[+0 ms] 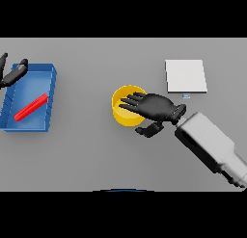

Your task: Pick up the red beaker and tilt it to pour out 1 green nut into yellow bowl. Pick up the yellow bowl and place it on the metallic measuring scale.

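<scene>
A grey table (96,155) lies open across its whole near half. At the far left a blue tray (50,97) with raised walls blocks the way, a red beaker (31,107) lying inside it, and the left hand (13,73) hangs over its far left corner. In the middle stands a yellow bowl (126,117), its opening partly covered by the right hand (152,107). A clear lane separates tray and bowl. A flat white scale (186,75) sits far right, with bare table between it and the bowl.
</scene>
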